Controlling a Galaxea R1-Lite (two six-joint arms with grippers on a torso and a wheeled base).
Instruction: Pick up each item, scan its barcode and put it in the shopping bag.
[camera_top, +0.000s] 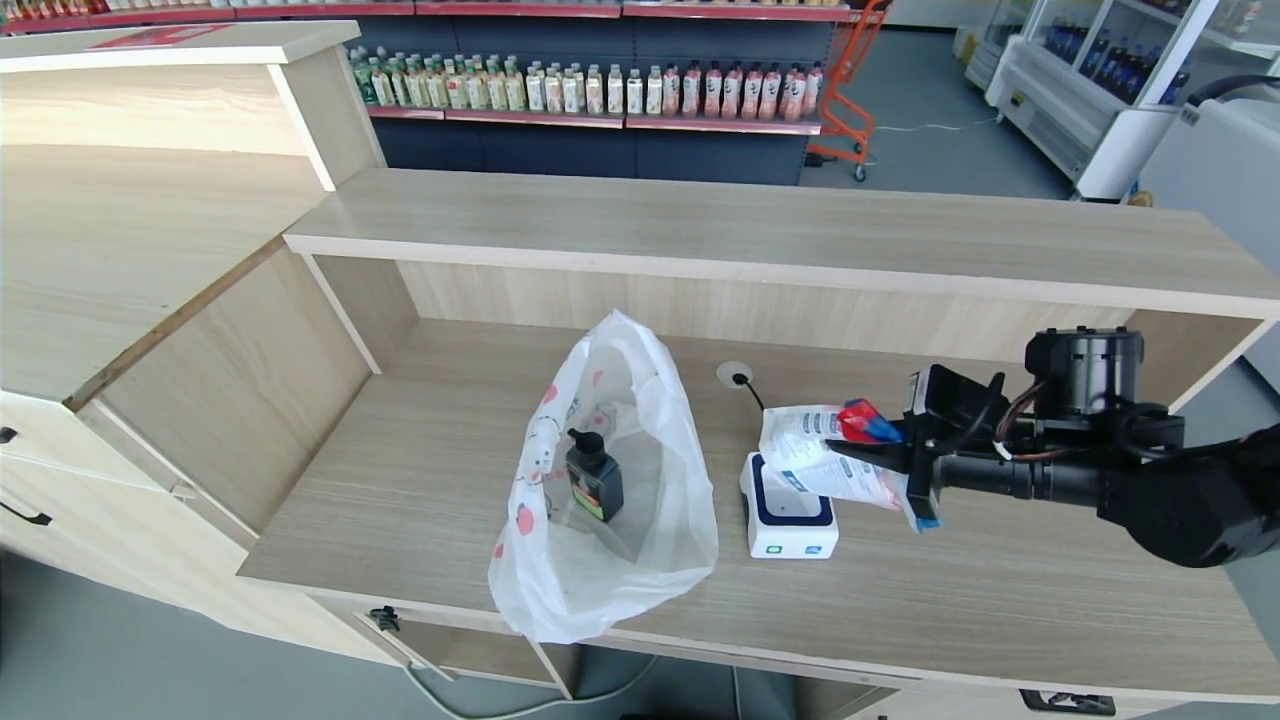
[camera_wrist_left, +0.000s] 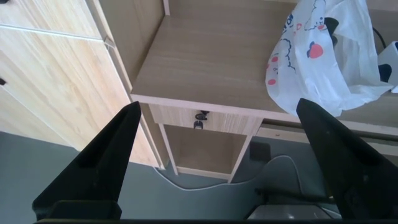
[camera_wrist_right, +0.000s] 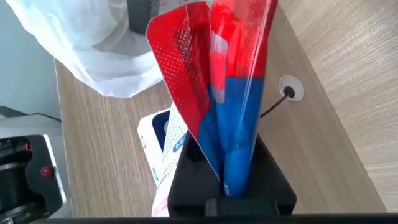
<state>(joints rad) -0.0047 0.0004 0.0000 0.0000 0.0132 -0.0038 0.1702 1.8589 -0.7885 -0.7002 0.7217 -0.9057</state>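
Observation:
My right gripper (camera_top: 862, 440) is shut on a red, blue and white snack packet (camera_top: 822, 455), holding it just above the white barcode scanner (camera_top: 787, 510) on the counter. In the right wrist view the packet (camera_wrist_right: 221, 93) fills the middle, with the scanner (camera_wrist_right: 155, 140) beneath it. The white shopping bag (camera_top: 600, 490) with red hearts stands open left of the scanner, with a dark pump bottle (camera_top: 594, 476) inside. My left gripper (camera_wrist_left: 217, 155) hangs open above and in front of the counter, the bag (camera_wrist_left: 326, 53) off to one side.
The wooden counter (camera_top: 1000, 590) has a raised back ledge and a left side wall. A cable grommet (camera_top: 735, 374) sits behind the scanner. A locked drawer (camera_wrist_left: 200, 118) lies under the counter edge. Shelves of bottles stand far behind.

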